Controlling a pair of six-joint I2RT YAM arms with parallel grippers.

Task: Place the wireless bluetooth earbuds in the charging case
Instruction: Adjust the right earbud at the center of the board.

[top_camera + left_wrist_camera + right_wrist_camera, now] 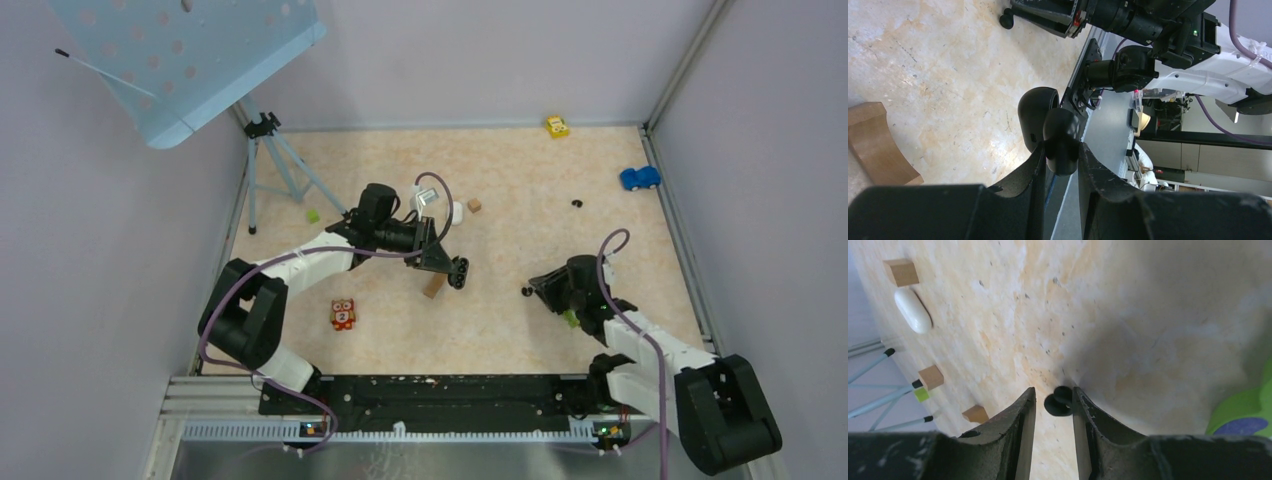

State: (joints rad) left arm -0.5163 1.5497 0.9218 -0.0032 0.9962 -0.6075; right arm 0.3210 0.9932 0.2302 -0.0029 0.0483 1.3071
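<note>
My left gripper [1061, 150] is shut on the black charging case [1037, 112], whose lid stands open, and holds it well above the table near the middle [458, 272]. My right gripper [1053, 391] is low over the table and open. A black earbud [1060, 401] lies on the table between its fingertips, against the right finger and clear of the left one. The top view shows this earbud [526, 291] at the tip of the right gripper [535, 288]. A second black earbud [577, 203] lies further back.
A white oblong piece [455, 213] and a wooden block [474, 205] lie behind the left gripper, and another block [434, 285] lies under it. An owl toy [343, 314], a green block [313, 215], a tripod [270, 160], a yellow car [557, 126] and a blue car [640, 178] stand around. A green toy [1243, 410] lies beside the right gripper.
</note>
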